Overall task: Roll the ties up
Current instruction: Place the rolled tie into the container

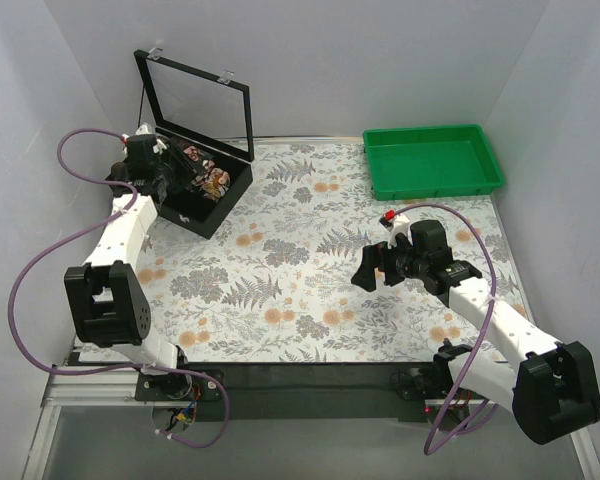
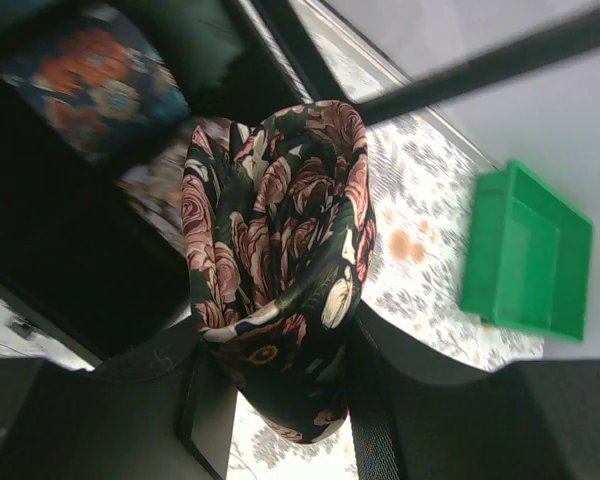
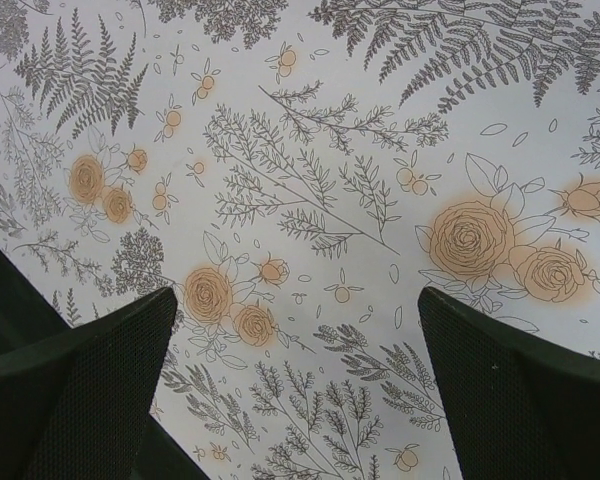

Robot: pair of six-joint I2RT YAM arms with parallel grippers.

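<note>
Near the front of the bench [image 1: 280, 300], the right hand [image 3: 295, 330] is hovering with its fingers spread wide, gripping nothing. Farther back on the left, the left hand [image 2: 285, 392] is pinching a rolled tie [image 2: 275, 230] at the open black box [image 1: 208, 222], where other ties are lying. A green tray [image 1: 435, 190] is sitting at the far right.

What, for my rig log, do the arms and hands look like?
White links with black joints on the left arm and right arm; a purple cable loops from each. The right hand is black, its fingers textured wedges.
</note>
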